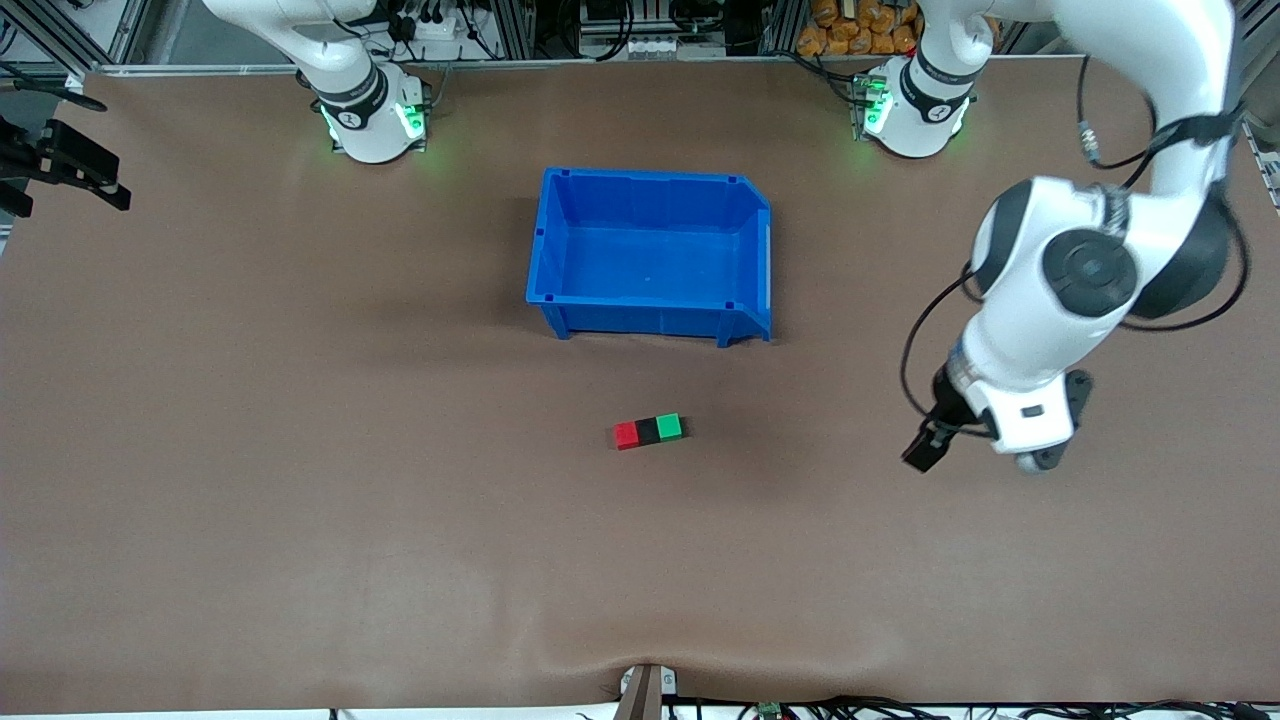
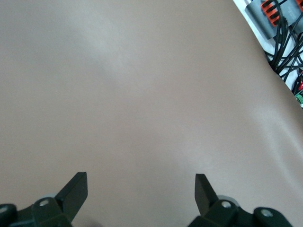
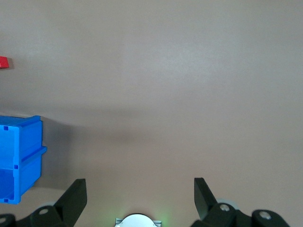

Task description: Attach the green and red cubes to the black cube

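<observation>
The red cube (image 1: pixel 626 435), the black cube (image 1: pixel 648 431) and the green cube (image 1: pixel 669 426) lie joined in one row on the brown table, the black one in the middle, nearer to the front camera than the blue bin (image 1: pixel 640 318). My left gripper (image 1: pixel 925 450) hangs over bare table toward the left arm's end, apart from the row; its wrist view shows it open and empty (image 2: pixel 141 177). My right gripper (image 3: pixel 139 182) is open and empty above its own base. Its wrist view shows an edge of the red cube (image 3: pixel 4 62).
The blue bin is empty and also shows in the right wrist view (image 3: pixel 19 161). My right gripper (image 1: pixel 60 165) juts in at the right arm's end of the table. Cables (image 2: pixel 284 52) lie off the table's edge.
</observation>
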Tool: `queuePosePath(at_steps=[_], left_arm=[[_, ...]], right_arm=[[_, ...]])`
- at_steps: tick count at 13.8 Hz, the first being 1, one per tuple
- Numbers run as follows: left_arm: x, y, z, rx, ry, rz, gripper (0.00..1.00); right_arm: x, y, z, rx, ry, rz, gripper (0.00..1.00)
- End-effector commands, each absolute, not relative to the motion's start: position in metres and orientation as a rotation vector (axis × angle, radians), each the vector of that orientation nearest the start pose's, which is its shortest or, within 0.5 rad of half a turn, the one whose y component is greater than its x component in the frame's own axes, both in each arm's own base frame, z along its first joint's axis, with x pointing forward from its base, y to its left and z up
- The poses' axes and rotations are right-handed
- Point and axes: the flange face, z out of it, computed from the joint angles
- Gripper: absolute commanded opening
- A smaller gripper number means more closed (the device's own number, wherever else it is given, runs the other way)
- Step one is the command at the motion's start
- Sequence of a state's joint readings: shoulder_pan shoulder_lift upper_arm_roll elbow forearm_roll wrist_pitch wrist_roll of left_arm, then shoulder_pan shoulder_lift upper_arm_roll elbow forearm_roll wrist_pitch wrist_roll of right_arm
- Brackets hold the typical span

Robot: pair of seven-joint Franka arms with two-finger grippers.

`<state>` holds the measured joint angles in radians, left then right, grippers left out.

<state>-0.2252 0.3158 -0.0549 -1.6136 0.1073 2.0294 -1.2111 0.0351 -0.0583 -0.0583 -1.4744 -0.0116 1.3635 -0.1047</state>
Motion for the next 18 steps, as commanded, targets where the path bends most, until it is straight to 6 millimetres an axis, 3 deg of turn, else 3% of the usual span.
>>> queuePosePath(at_steps=[1, 6, 9, 13, 18], left_arm=[[0.617, -0.138, 0.482, -2.897, -1.133, -0.164, 1.0], [0.594, -0.078, 0.528, -3.034, -0.609, -0.027, 1.0], [0.573, -0.058, 0.555, -3.117, -0.283, 0.057, 1.0], [0.546, -0.069, 0.589, -3.121, 0.148, 0.152, 1.0], [0.538, -0.054, 0.635, -3.111, 0.189, 0.092, 1.0]], right_arm=[[0.515, -0.014, 0.685, -3.123, -0.137, 0.08, 1.0], [0.517, -0.013, 0.685, -3.097, -0.134, 0.067, 1.0], [0.517, -0.014, 0.685, -3.097, -0.132, 0.067, 1.0], [0.517, -0.012, 0.684, -3.097, -0.139, 0.07, 1.0], [0.518, -0.012, 0.684, -3.097, -0.139, 0.067, 1.0]])
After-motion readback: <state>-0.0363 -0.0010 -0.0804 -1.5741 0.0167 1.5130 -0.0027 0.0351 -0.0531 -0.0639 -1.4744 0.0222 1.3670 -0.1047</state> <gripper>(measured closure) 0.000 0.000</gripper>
